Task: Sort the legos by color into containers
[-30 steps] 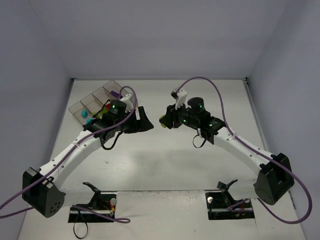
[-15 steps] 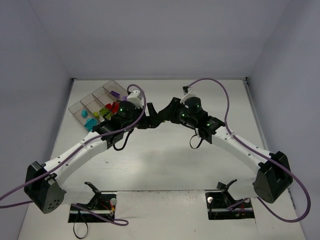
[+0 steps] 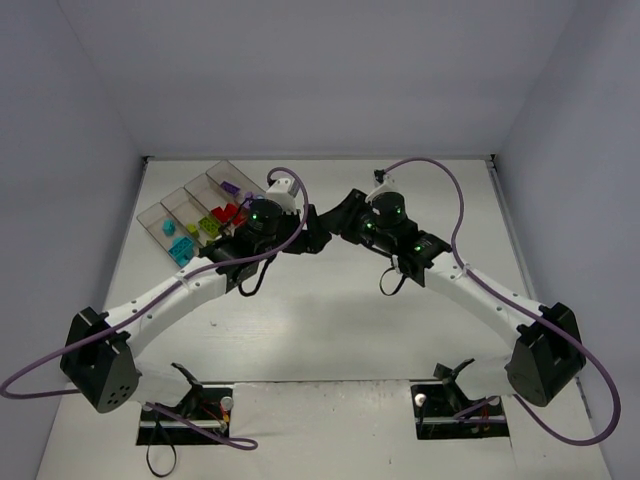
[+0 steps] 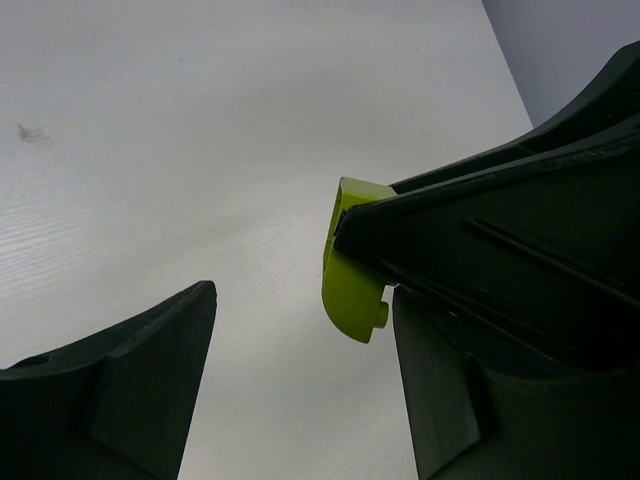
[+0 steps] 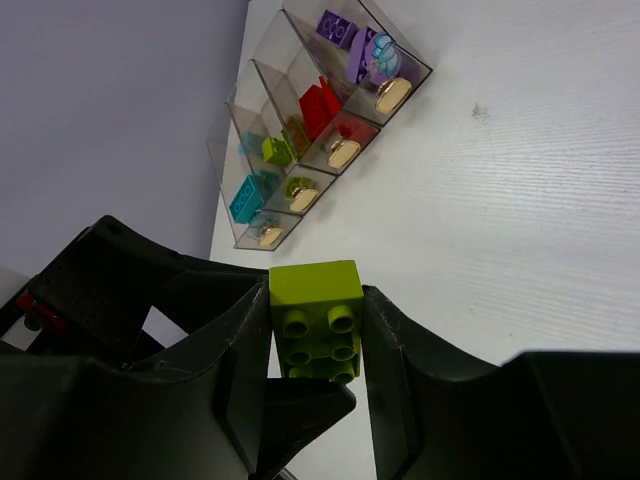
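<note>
Top: left gripper (image 3: 310, 233) and right gripper (image 3: 345, 213) nose to nose mid-table; four bins (image 3: 190, 205) at back-left edge, table (image 3: 330, 340) free right and near. Left wrist: left gripper spread wide, empty, one lime brick (image 4: 350, 285) just ahead in the gap. Right wrist: right gripper clamped on that brick.

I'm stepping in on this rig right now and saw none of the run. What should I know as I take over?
The right gripper is shut on a lime green brick, held above the table.
The left gripper is open, with a finger on either side of that brick. It looks like a handover.
The containers sit at the far left. The purple pieces, red bricks, green bricks and cyan bricks lie in separate bins.
Left to do: put the held brick in with the green ones. No other loose brick shows, though the arms hide some of the table.
</note>
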`<move>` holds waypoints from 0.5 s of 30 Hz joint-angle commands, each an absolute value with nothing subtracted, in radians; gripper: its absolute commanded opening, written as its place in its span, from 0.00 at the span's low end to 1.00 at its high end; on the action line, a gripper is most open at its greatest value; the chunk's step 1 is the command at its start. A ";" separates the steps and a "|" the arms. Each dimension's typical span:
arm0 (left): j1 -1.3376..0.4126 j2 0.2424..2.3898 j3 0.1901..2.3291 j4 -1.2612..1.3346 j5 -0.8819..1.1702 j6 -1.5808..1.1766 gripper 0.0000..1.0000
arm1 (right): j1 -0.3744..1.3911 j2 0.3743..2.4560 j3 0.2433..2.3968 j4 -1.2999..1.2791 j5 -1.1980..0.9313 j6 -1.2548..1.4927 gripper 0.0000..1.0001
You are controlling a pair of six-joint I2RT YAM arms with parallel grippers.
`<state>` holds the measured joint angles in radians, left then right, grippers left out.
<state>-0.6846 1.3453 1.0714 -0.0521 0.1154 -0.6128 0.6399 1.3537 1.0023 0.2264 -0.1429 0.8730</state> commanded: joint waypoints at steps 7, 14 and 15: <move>-0.692 1.339 1.094 0.236 0.117 -0.574 0.54 | 0.652 1.356 1.023 0.322 -0.258 0.940 0.00; -0.693 1.325 1.080 0.282 0.109 -0.569 0.33 | 0.652 1.374 1.009 0.331 -0.310 0.971 0.00; -0.692 1.322 1.078 0.285 0.104 -0.568 0.25 | 0.653 1.374 1.005 0.331 -0.313 0.971 0.00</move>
<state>-0.6880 1.3487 1.0500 0.0834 0.1268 -0.5766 0.6273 1.3670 1.0023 0.2951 -0.1894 0.9535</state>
